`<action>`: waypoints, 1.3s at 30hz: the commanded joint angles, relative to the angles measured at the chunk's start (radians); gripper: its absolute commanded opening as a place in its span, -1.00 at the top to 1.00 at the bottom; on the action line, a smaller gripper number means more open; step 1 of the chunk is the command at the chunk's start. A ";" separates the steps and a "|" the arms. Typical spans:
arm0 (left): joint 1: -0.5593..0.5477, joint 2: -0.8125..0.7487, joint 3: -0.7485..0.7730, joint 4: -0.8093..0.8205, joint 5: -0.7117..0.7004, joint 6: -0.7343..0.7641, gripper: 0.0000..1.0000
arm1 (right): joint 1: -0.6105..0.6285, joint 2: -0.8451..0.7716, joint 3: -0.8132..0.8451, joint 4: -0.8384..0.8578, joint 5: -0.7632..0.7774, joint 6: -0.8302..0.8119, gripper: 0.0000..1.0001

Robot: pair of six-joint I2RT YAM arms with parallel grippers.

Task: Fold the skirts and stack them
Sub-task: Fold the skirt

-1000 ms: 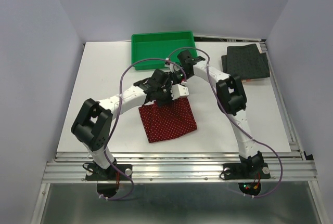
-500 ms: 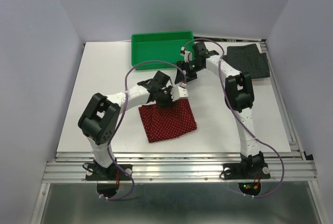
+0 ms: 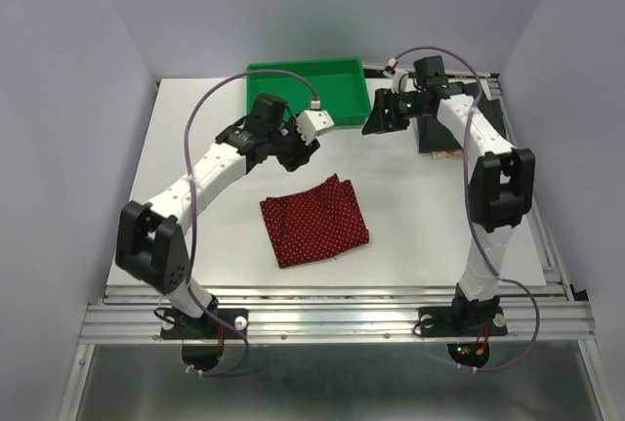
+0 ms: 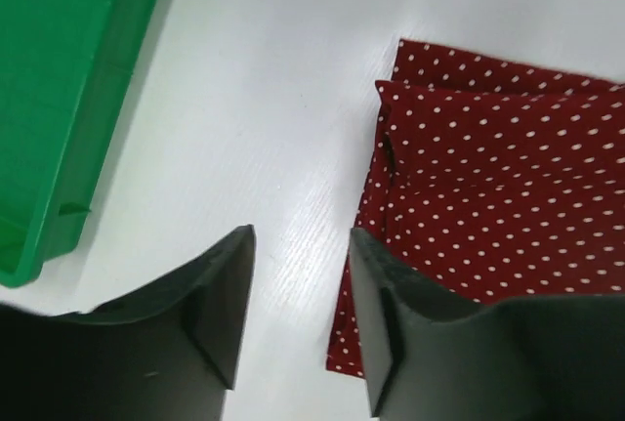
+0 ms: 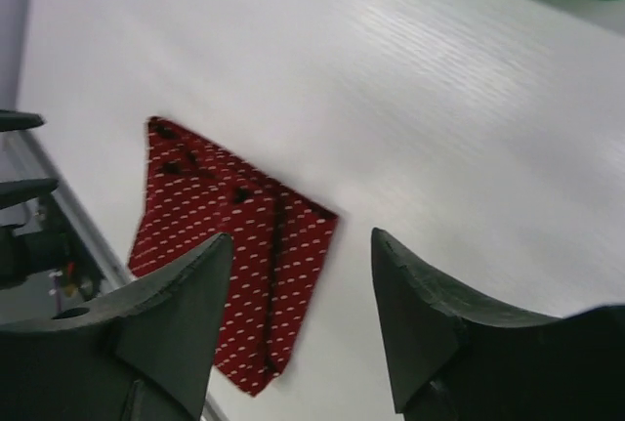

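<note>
The dark red skirt with white dots (image 3: 314, 219) lies folded flat at the table's middle. It also shows in the left wrist view (image 4: 508, 167) and in the right wrist view (image 5: 234, 235). My left gripper (image 3: 296, 150) is open and empty, raised just behind the skirt's far edge (image 4: 303, 245). My right gripper (image 3: 374, 120) is open and empty, high beside the green tray (image 5: 298, 245). The charcoal-grey skirt (image 3: 437, 138) lies folded at the back right, mostly hidden by my right arm. A sliver of orange cloth (image 3: 451, 154) peeks out under it.
The green plastic tray (image 3: 308, 89) stands at the back centre, and shows at the left of the left wrist view (image 4: 59, 99). Purple cables arch over both arms. Walls close in on the left, right and back of the table.
Both grippers have lifted off the red skirt. The left moved back and left; the right swung back and right towards the grey skirt. The red skirt stays folded in place.
</note>
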 commanded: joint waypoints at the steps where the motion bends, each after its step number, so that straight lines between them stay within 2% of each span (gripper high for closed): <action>1: 0.014 -0.131 0.008 -0.051 0.171 -0.238 0.17 | 0.033 -0.186 -0.119 0.095 -0.207 0.098 -0.22; 2: 0.020 -0.140 -0.045 -0.040 0.240 -0.295 0.34 | 0.049 -0.234 -0.195 0.156 -0.241 0.191 -0.17; 3: 0.025 -0.161 -0.082 0.004 0.289 -0.397 0.35 | 0.081 -0.258 -0.240 0.204 -0.264 0.230 -0.12; 4: 0.029 -0.174 -0.120 0.036 0.325 -0.451 0.35 | 0.102 -0.278 -0.282 0.291 -0.285 0.269 -0.12; 6: 0.035 -0.200 -0.242 0.131 0.387 -0.533 0.35 | 0.174 -0.309 -0.380 0.359 -0.325 0.357 -0.10; 10: 0.077 -0.166 -0.368 0.242 0.458 -0.685 0.40 | 0.249 -0.272 -0.468 0.488 -0.377 0.446 -0.11; 13: 0.123 -0.083 -0.412 0.316 0.488 -0.766 0.43 | 0.250 -0.195 -0.486 0.491 -0.362 0.431 -0.11; 16: 0.204 0.021 -0.392 0.316 0.491 -0.786 0.49 | 0.250 -0.114 -0.498 0.480 -0.312 0.399 -0.11; 20: 0.251 0.160 -0.376 0.288 0.465 -0.788 0.52 | 0.236 -0.036 -0.518 0.476 -0.198 0.382 -0.09; 23: 0.265 0.207 -0.342 0.268 0.460 -0.772 0.57 | 0.208 -0.002 -0.512 0.471 -0.154 0.370 -0.08; 28: 0.265 0.265 -0.271 0.228 0.405 -0.746 0.57 | 0.208 0.003 -0.427 0.388 -0.072 0.268 -0.07; 31: 0.265 0.271 -0.193 0.225 0.348 -0.708 0.57 | 0.199 -0.052 -0.374 0.364 -0.006 0.225 -0.09; 33: 0.265 0.282 -0.129 0.218 0.310 -0.690 0.54 | 0.188 -0.081 -0.341 0.359 0.049 0.213 -0.12; 39: 0.267 0.236 -0.026 0.161 0.284 -0.634 0.24 | 0.112 -0.189 -0.330 0.329 0.081 0.235 -0.43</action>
